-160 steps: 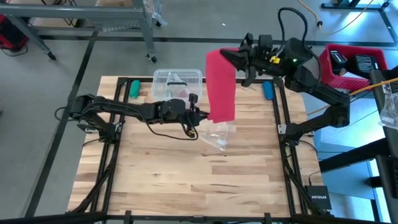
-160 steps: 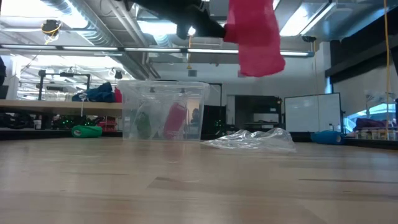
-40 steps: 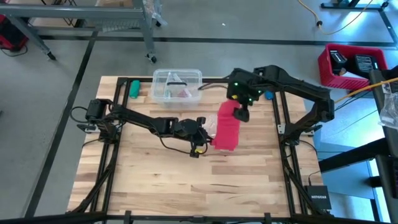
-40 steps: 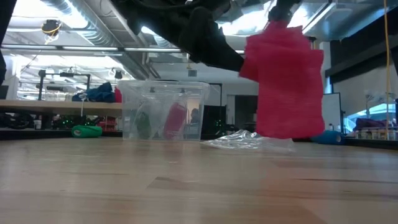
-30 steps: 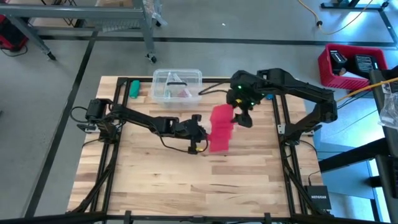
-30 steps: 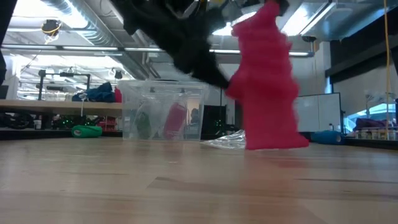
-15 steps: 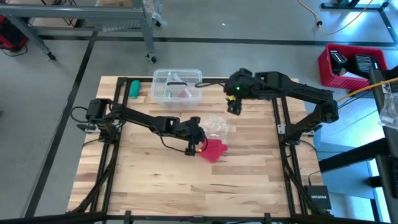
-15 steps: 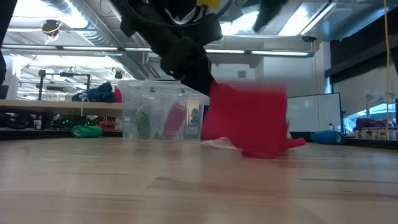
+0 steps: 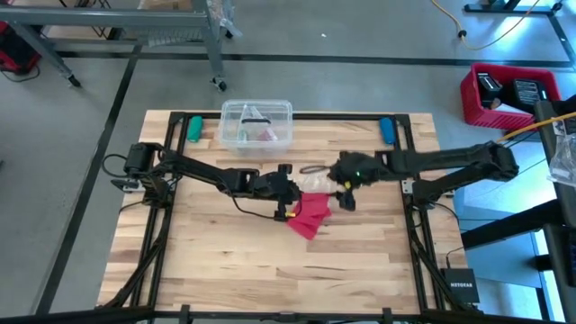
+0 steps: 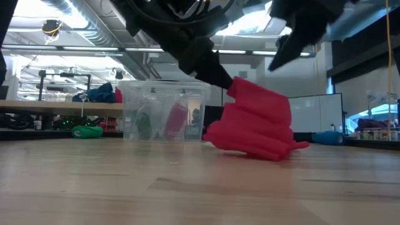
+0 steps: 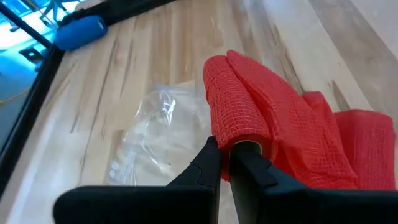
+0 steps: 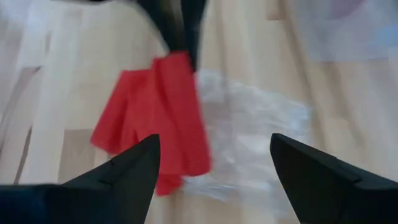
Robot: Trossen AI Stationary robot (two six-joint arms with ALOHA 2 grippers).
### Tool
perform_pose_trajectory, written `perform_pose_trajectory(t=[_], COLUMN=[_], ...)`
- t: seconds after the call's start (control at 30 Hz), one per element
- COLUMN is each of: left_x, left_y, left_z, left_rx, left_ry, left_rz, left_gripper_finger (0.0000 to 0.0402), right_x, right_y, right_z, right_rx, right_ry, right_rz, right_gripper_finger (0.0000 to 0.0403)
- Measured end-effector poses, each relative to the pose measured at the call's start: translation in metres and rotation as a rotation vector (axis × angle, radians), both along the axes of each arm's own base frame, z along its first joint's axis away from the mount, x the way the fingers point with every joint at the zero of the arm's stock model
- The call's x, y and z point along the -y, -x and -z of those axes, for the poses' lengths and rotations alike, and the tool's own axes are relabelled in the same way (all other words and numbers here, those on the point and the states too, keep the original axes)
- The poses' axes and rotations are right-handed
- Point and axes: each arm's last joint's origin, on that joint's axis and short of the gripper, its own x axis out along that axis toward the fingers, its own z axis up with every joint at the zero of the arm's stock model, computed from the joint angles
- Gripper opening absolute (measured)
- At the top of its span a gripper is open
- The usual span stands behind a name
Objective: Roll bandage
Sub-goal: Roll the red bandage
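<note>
Left wrist view: left gripper (image 11: 225, 149) fingers clench one end of the bandage (image 11: 273, 130), which trails beyond them, while right gripper (image 12: 211, 163) hovers above, released.

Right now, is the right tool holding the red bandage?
No, the right tool is open and empty above the bandage; only the left tool pinches it.

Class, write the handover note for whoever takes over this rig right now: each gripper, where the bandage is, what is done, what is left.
Left gripper: shut on one end of the bandage, mid-table.
Right gripper: open, empty, above the plastic wrapper beside the bandage.
Bandage: unrolled, hanging in loose folds from the left gripper down to the table.
Done: no rolling visible.
Left: the whole roll.
</note>
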Motion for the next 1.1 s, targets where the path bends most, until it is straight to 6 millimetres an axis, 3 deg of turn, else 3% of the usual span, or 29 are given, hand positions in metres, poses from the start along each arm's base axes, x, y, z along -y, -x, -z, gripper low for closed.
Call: perform_pose_trajectory(t=[0.2,0.3,0.47,0.77,1.1], left_x=[0.002,0.004,0.004,0.002,0.001], left_y=[0.001,0.0,0.002,0.018,0.031], left_z=[-0.01,-0.014,-0.033,-0.068,-0.09], left_rx=[0.015,0.046,0.134,0.22,0.25], left_ry=[-0.175,-0.213,-0.22,-0.269,-0.336], left_rz=[0.005,0.004,0.002,-0.007,0.002], left_gripper_finger=[0.0013,0.0013,0.0013,0.0013,0.0013], right_x=[-0.006,-0.007,-0.018,-0.037,-0.045], right_y=[0.012,0.017,0.017,0.023,0.018], right_z=[0.062,0.078,0.083,0.109,0.13], right_rx=[-0.091,-0.166,-0.136,0.192,0.184], right_ry=[-0.022,-0.149,-0.21,-0.086,-0.045], right_rz=[0.051,0.103,0.03,0.036,-0.164], right_gripper_finger=[0.0305,0.0305,0.0305,0.0305,0.0278])
